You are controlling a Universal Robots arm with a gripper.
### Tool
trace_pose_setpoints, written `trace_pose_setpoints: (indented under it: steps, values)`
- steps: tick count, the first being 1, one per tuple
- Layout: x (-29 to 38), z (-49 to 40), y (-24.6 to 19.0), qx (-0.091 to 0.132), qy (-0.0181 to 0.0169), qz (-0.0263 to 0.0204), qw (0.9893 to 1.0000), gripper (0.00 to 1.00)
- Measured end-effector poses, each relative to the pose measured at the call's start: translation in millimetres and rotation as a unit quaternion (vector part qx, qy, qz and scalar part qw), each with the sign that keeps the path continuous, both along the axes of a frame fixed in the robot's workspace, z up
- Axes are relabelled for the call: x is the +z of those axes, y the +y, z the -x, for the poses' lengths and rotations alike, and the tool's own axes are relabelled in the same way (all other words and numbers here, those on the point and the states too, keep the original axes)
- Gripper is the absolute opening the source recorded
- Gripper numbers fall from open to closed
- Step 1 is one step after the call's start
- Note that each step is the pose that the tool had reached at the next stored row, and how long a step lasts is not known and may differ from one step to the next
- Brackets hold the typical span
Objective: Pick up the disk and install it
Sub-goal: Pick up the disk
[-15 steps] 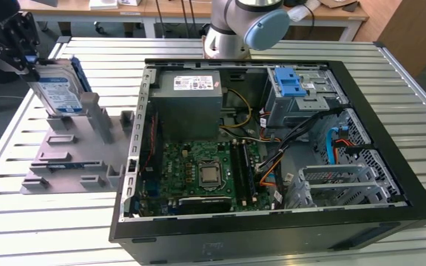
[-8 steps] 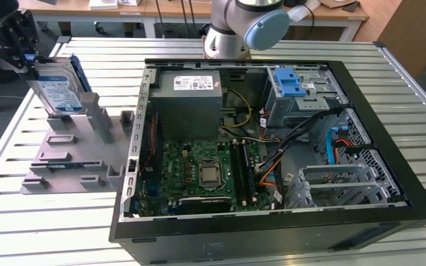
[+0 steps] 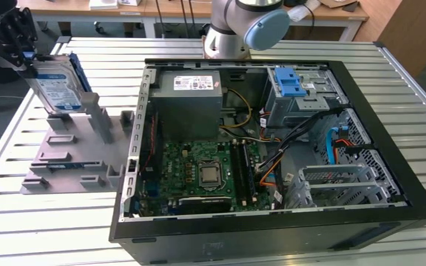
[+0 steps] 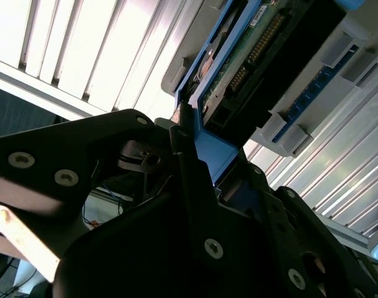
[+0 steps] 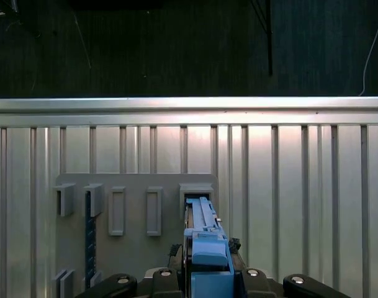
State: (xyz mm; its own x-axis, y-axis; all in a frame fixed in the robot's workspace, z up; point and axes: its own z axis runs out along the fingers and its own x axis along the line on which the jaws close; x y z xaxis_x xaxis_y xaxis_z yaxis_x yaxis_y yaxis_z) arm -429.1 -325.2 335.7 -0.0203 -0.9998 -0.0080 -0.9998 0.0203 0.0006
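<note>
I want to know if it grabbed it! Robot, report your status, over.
Gripper shut on the disk's top edge. Disk upright at the grey holder, outside the open computer case. Nothing seen blocking it.

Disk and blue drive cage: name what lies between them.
In the exterior view, a strip of table, the case wall and the grey power supply lie between the disk and the blue cage.

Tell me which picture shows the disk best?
The exterior view: the disk shows its whole labelled face there. The second wrist view shows its circuit-board side, the first wrist view its blue edge.
</note>
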Motion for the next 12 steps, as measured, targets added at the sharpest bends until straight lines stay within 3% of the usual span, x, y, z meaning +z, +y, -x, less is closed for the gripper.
trace_pose_setpoints:
  steps: [12]
  values:
    - [5.5, 0.0, 0.0, 0.0, 0.0, -0.0003, 1.0, 0.36]
